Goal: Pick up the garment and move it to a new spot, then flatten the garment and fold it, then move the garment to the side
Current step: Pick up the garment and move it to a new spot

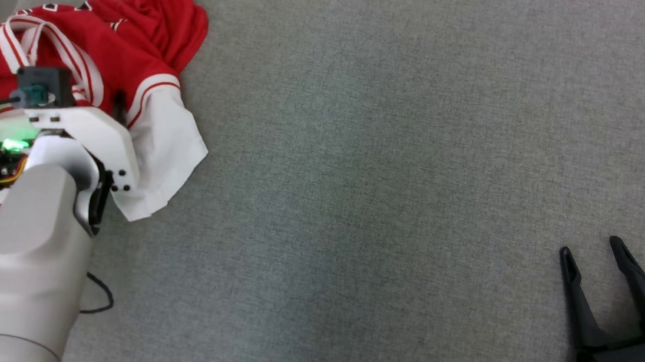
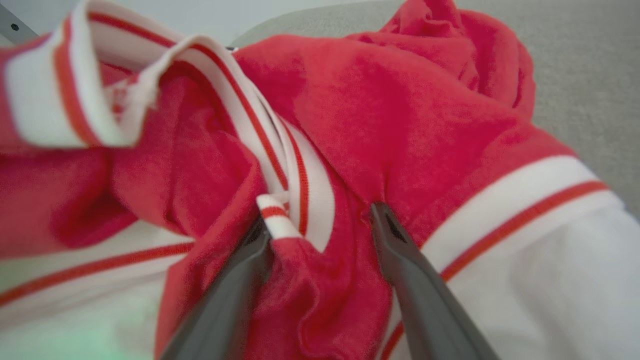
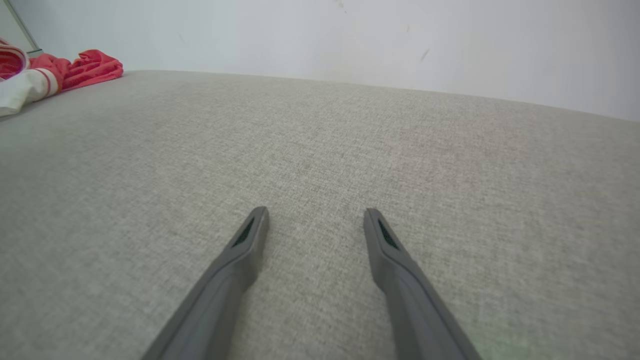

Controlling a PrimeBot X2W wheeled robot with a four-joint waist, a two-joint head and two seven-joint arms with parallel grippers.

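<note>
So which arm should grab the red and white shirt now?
Left. The left gripper is down on the crumpled garment, jaws open either side of a red fold. The right gripper hangs open over the grey surface, far across from it.

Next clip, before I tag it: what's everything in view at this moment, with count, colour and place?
garment: one, red with white striped trim, crumpled at the surface's far left
surface: one, grey fabric, under everything
wall: one, pale, behind the surface
cable: one, black, on the surface at lower left
left gripper: one, dark fingers, open, tips pressed into the garment
right gripper: one, dark fingers, open, over bare surface at lower right
left forearm: one, pale grey, lower left
</note>
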